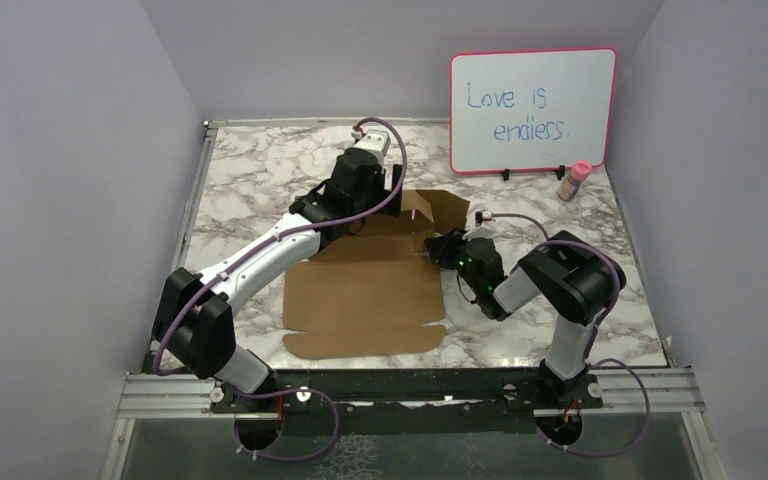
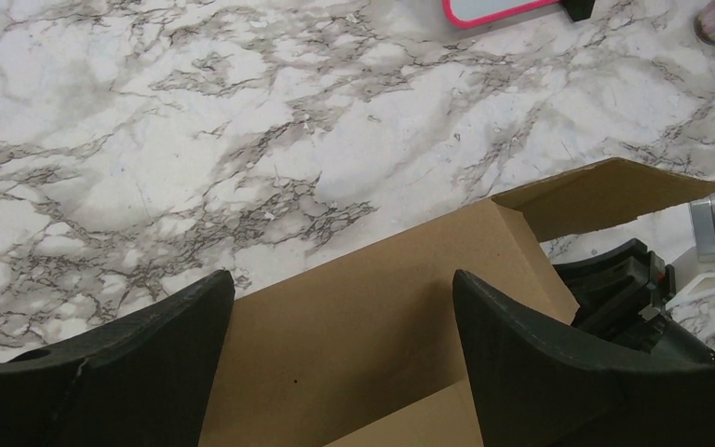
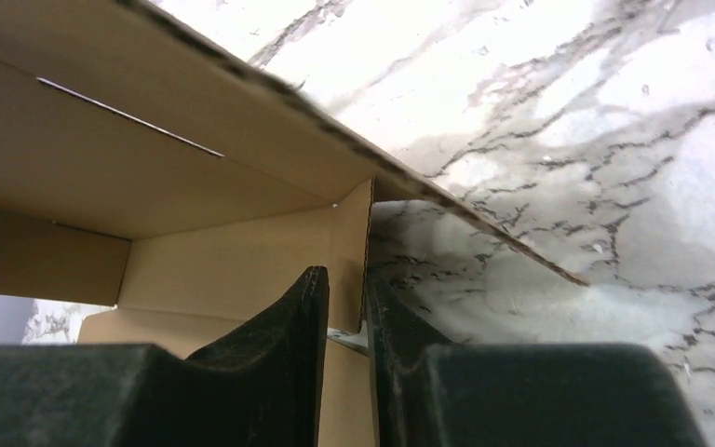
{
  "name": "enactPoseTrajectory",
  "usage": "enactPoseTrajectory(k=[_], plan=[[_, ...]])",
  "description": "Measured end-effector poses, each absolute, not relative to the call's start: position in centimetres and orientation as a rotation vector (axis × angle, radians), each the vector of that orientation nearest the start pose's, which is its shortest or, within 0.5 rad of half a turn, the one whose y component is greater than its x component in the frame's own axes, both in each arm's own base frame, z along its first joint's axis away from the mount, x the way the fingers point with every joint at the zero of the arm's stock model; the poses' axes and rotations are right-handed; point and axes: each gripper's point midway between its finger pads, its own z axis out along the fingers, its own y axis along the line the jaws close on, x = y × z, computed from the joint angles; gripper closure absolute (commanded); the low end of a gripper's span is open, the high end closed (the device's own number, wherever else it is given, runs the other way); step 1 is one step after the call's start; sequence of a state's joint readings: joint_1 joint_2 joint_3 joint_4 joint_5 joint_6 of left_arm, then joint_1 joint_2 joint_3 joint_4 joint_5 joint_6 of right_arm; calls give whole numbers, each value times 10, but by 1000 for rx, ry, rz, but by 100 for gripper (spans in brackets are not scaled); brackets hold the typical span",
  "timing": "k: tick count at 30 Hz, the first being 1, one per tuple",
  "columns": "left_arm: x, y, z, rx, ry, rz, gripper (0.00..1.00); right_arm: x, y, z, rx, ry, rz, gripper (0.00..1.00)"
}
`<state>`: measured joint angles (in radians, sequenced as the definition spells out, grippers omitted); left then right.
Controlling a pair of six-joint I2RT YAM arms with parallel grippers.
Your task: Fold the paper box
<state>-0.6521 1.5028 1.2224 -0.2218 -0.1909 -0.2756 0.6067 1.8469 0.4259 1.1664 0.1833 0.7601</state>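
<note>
The paper box (image 1: 370, 285) is a partly folded brown cardboard sheet lying on the marble table (image 1: 250, 170), with its back wall and far right flaps (image 1: 442, 208) lifted. My left gripper (image 1: 380, 192) hangs over the sheet's far left part. In the left wrist view it (image 2: 340, 275) is open wide above the cardboard (image 2: 363, 335), holding nothing. My right gripper (image 1: 440, 244) is at the raised corner. In the right wrist view its narrowed jaws (image 3: 346, 275) straddle the edge of an upright flap (image 3: 251, 261). The flap lies against the right finger (image 3: 400, 345), and a small gap shows on the left side.
A pink-framed whiteboard (image 1: 532, 110) stands at the back right with a small pink-capped bottle (image 1: 574, 180) beside it. Lilac walls close in both sides and the back. Marble shows to the left of and behind the sheet.
</note>
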Motion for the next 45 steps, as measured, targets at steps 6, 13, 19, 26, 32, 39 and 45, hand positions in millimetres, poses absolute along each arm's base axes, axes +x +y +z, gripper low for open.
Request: enactPoseTrajectory(k=[6,13,19,26,32,39,45], plan=[[373,-259,211,275,2061,-383,14,355,244,50,197,1846,772,81],[373,-261,210,275,2060,-402,15,361,255,59,18,1805,693,81],[373,-263,209,269,2053,-416,16,357,271,66,-153,1762,629,80],[371,-264,204,259,2061,-434,16,356,285,67,-288,1731,571,77],[370,-267,203,242,2061,-459,16,353,302,65,-381,1704,527,74],[366,-268,198,250,2065,-465,16,352,304,64,-410,1695,514,71],[365,-267,199,250,2058,-468,16,349,302,63,-406,1690,517,66]])
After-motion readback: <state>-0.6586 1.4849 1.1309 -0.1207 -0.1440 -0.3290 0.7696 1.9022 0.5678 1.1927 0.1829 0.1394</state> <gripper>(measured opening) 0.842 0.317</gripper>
